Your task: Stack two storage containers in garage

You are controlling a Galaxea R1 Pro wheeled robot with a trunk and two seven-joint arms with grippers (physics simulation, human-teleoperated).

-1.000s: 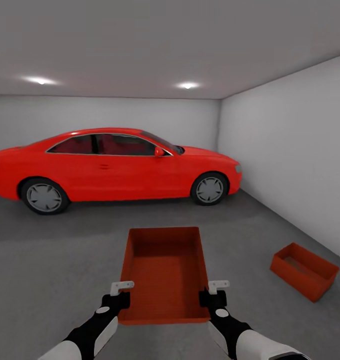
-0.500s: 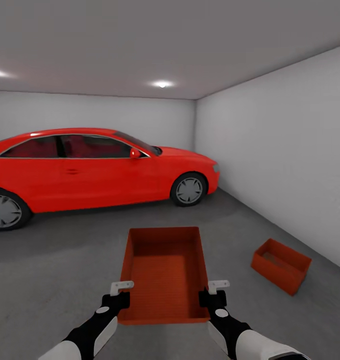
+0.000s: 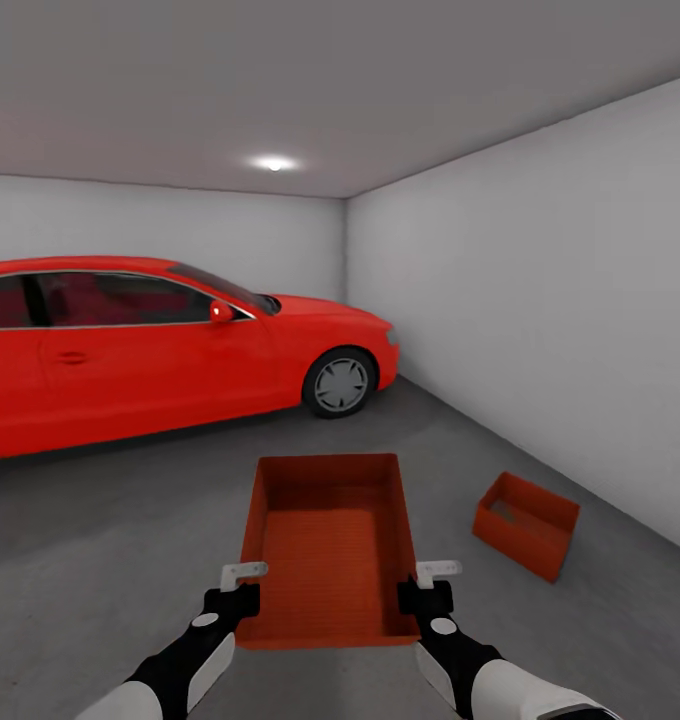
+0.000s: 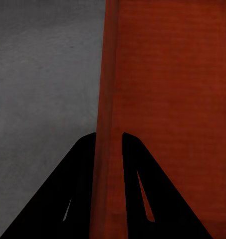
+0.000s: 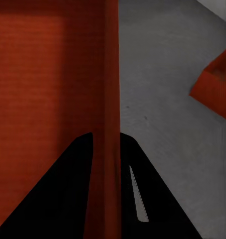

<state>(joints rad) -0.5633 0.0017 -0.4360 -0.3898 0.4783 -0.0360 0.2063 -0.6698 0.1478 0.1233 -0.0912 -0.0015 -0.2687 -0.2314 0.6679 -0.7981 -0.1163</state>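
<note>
Setting: a garage with white-grey walls and a dark grey concrete floor (image 3: 100, 520), one ceiling light lit.
Carried bin: an open orange-red bin (image 3: 330, 545) is held level in front of the robot, above the floor, long axis pointing away.
Left pincer: the left pincer (image 3: 242, 588) is clamped on the bin's left wall near the near corner; in the left wrist view the two dark fingers (image 4: 73, 184) sit either side of the wall (image 4: 109, 149).
Right pincer: the right pincer (image 3: 427, 585) grips the right wall near the near corner, fingers (image 5: 68, 189) straddling it.
Second bin: another orange-red bin (image 3: 525, 525) rests on the floor to the right, near the right wall, turned at an angle.
Car: a red coupe (image 3: 160, 340) stands at the far left.
</note>
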